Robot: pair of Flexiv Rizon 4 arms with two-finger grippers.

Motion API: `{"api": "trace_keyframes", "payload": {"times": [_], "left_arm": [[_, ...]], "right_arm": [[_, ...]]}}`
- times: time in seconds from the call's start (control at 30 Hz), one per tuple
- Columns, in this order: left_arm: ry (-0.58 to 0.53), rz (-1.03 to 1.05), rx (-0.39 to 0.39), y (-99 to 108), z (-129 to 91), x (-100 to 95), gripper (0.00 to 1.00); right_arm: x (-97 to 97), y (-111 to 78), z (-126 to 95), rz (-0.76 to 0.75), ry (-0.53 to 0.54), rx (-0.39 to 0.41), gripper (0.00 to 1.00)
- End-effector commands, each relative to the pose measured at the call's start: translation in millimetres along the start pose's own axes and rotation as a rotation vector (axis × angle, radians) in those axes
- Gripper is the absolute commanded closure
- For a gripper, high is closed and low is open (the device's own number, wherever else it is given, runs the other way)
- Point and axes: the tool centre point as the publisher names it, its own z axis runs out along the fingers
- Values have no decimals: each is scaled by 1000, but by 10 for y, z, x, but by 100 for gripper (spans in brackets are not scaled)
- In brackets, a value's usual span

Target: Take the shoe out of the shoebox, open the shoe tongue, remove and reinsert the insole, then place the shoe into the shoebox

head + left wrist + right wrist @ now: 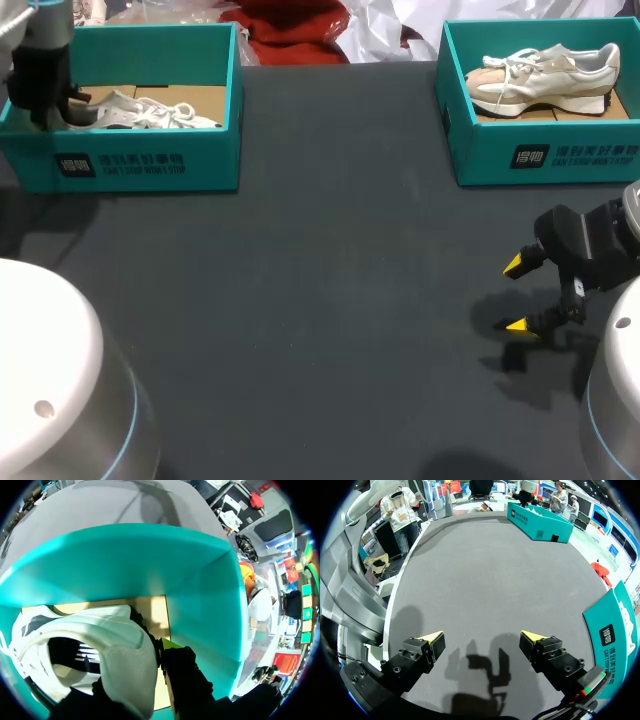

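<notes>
A white shoe (pixel 150 110) lies in the teal shoebox (pixel 150 165) at the table's back left. My left gripper (pixel 48 102) reaches down into that box at the shoe's heel end. In the left wrist view my left gripper (pixel 145 665) is shut on the padded heel collar of the shoe (pixel 100 630), with one yellow-tipped finger (pixel 170 644) outside the heel and the other hidden by the shoe, close to the box wall (pixel 150 565). My right gripper (pixel 517 294) (pixel 483 637) hangs open and empty over the dark table at the front right.
A second teal shoebox (pixel 540 155) (pixel 612 630) with a beige and white shoe (pixel 540 75) stands at the back right, just beyond my right gripper. The left shoebox (pixel 537 522) shows far across the mat. White arm bases (pixel 50 380) fill the front corners.
</notes>
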Motion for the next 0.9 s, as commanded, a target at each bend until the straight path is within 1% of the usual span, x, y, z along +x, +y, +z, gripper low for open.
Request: {"api": "trace_keyframes", "payload": {"times": [0.03, 0.4, 0.43, 0.5, 0.6, 0.67, 0.8, 0.9], "left_arm": [[-3, 3, 8, 48, 47, 4, 100], [-8, 22, 15, 48, 123, -35, 100], [-9, 24, 15, 47, 126, -36, 96], [-10, 26, 16, 48, 129, -38, 84], [-14, 27, 14, 49, 129, -39, 70], [-17, 25, 12, 51, 123, -36, 65], [-22, 21, 10, 56, 109, -30, 63], [-28, 19, 7, 55, 86, -23, 58]], "right_arm": [[24, -3, -8, 0, -4, 1, 0], [24, -3, -8, 0, -4, 1, 0], [24, -3, -8, 0, -4, 1, 0], [24, -3, -8, 0, -4, 1, 0], [24, -3, -8, 0, -4, 1, 0], [24, -3, -8, 0, -4, 1, 0], [24, -3, -8, 0, -4, 1, 0], [24, -3, -8, 0, -4, 1, 0]]}}
